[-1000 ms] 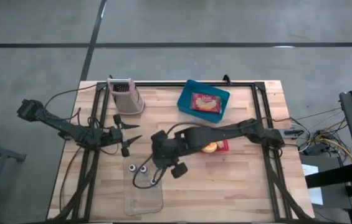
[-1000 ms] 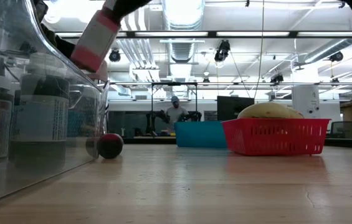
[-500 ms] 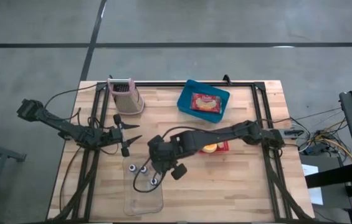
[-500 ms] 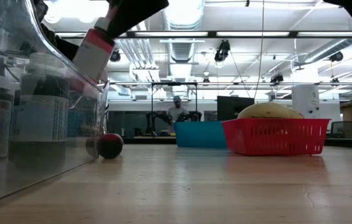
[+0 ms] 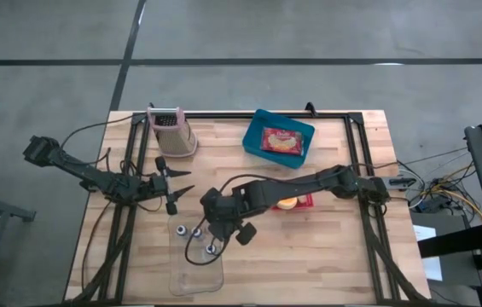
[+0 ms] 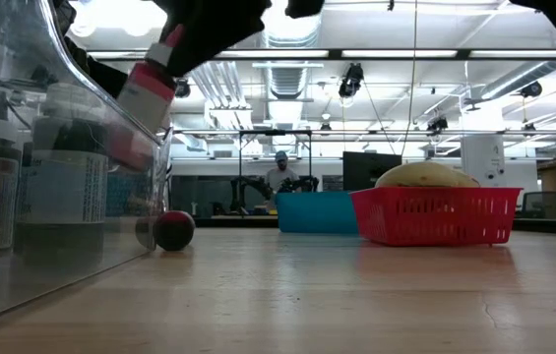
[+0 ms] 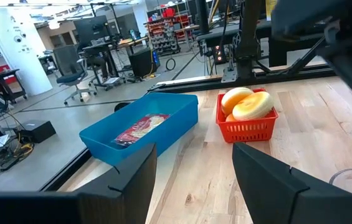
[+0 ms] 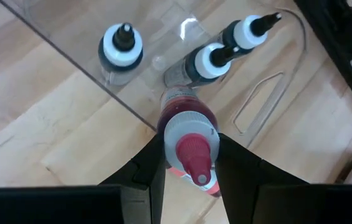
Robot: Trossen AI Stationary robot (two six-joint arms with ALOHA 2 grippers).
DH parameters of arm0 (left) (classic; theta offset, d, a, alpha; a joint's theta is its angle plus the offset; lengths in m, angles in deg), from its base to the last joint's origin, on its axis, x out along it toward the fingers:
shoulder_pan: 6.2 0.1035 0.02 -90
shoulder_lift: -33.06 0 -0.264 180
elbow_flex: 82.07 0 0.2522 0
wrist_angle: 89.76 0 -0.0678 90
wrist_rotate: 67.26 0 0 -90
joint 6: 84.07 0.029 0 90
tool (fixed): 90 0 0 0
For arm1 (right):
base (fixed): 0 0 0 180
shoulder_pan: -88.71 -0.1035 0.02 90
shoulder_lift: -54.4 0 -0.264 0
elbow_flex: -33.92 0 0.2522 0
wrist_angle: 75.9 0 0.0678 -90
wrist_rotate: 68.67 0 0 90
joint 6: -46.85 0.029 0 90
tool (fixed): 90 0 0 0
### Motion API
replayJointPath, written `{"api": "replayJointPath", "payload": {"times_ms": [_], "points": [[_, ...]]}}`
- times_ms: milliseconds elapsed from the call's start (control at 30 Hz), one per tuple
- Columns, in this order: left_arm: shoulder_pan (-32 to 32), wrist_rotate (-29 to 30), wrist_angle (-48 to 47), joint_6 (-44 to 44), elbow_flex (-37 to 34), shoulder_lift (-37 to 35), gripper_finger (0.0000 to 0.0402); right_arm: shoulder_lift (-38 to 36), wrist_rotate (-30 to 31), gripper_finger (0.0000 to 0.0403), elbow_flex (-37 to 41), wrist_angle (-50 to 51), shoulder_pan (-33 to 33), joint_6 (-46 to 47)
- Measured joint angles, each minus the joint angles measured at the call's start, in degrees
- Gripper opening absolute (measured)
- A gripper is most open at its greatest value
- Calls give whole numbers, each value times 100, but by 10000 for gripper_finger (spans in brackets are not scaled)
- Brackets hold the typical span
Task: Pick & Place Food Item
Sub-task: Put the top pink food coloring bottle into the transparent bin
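Right gripper point(image 8: 187, 163) is clamped on a red bottle point(image 8: 187, 134) w/ a white-and-red cap, holding it tilted in the air over the right edge of the clear bin point(image 5: 198, 266). Low view shows the bottle point(image 6: 146, 90) raised, at the bin's upper rim, not yet inside.

Bin contents: three dark bottles w/ white caps, upright, one point(image 8: 120, 47) apart from the other two, which stand touching each other.

Left gripper point(image 5: 175, 182) hangs idle beside the bin's far end, fingers spread, holding nothing.

Other items: blue tray point(image 5: 278, 136) w/ a snack packet, red basket point(image 7: 246, 127) w/ yellow food pieces, grater point(image 5: 172, 130) at the far edge, second red bottle lying on the table.

Progress est.: pickup done, carry approx. complete. Remaining: lower bottle into bin, release, withdraw. Risk: bottle is tilted and may knock the standing pair.
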Motion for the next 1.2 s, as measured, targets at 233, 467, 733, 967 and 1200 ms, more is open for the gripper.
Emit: {"api": "replayJointPath", "payload": {"times_ms": [233, 467, 733, 967, 1200], "points": [[0, 0, 0, -24, 0, 0, 213, 4, 150, 103, 214, -177, 20, -366], [0, 0, -1, -42, -2, 0, 213, 4, 114, 103, 227, -227, 32, -745], [0, 0, 0, -66, -4, 0, 213, 4, -54, 103, 236, -222, 33, -943], [0, 0, -1, -68, -4, 2, 213, 4, -136, 103, 308, -246, 33, -1256], [0, 0, -75, -105, -7, 4, 213, 4, -201, 103, 497, -304, 33, -1399]]}}
